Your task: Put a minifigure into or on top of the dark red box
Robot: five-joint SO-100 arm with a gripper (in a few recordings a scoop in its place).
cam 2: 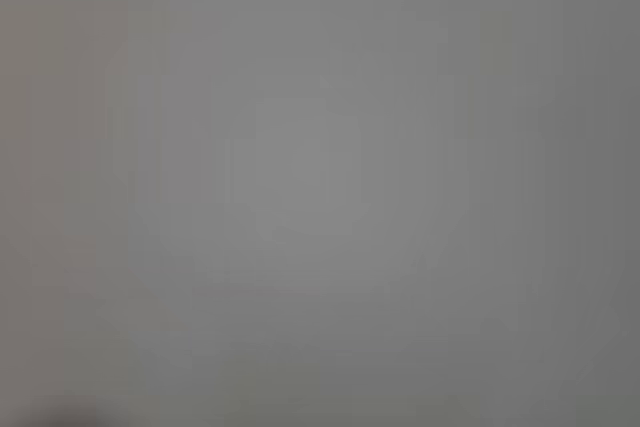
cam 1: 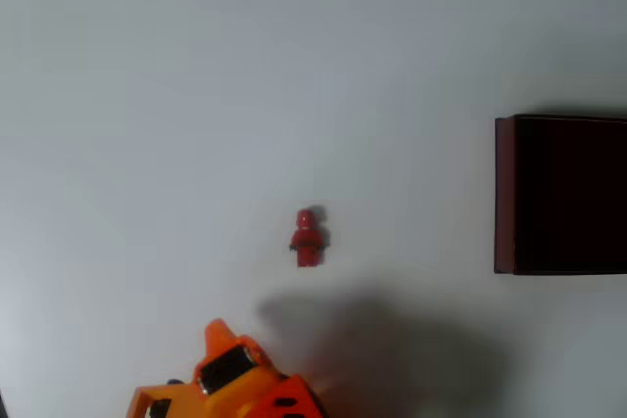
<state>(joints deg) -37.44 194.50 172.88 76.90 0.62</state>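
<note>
The minifigure (cam 1: 308, 236) lies on the white desk (cam 1: 147, 95), well apart from the box (cam 1: 506, 193) at the overhead view's right edge. The orange pincer (cam 1: 227, 367) sits below the figure, apart from it; its opening cannot be told.

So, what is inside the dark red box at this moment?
In the overhead view the dark red box shows only a nearly black interior, nothing visible in it. Its right part is cut off by the picture's edge. The minifigure lies on the table, apart from the box.
</note>
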